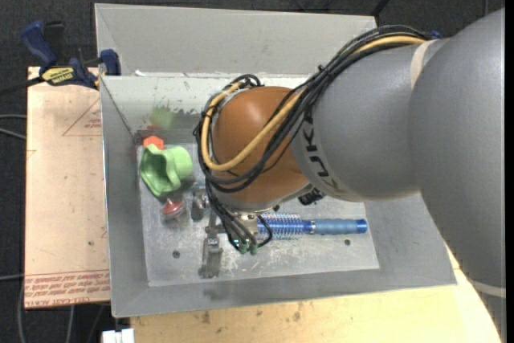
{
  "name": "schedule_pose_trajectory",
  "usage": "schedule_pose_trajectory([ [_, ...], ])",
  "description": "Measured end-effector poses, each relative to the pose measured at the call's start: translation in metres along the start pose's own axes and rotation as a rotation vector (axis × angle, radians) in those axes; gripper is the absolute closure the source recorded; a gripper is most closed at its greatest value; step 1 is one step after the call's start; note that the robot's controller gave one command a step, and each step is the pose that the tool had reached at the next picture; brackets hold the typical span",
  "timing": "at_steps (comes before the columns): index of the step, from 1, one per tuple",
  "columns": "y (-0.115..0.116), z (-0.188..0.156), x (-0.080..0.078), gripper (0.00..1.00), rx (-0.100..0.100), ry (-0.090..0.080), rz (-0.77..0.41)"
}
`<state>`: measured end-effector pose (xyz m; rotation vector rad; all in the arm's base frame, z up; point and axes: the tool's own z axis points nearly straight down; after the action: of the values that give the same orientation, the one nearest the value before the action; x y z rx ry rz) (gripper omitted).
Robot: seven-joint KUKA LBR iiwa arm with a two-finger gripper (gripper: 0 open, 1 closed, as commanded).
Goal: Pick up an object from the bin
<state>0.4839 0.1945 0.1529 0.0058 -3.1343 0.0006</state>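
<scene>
My gripper (pixel 211 259) hangs low over the front left part of the bin floor, below the arm's orange cover. Nothing shows in it. A small reddish-brown round thing (pixel 172 210) lies just to its upper left. A blue brush (pixel 321 227) with a ridged head and a straight handle lies flat on the floor to the gripper's right, its head close to the gripper. A crumpled green soft thing (pixel 165 168) sits further back at the left wall, with a small orange piece (pixel 152 143) at its top edge.
The big grey arm and its orange cover with cables hang over the middle and right of the bin and hide what lies beneath them. The bin walls slope steeply. Bare floor shows along the front, left and right of the gripper.
</scene>
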Motion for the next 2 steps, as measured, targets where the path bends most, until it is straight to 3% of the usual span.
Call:
schedule_pose_trajectory([
  [1, 0.038, 0.059, -0.08, 0.0, 0.0, -0.003, 0.222],
  [2, -0.008, 0.079, -0.167, 0.0, -0.004, -0.016, 0.048],
])
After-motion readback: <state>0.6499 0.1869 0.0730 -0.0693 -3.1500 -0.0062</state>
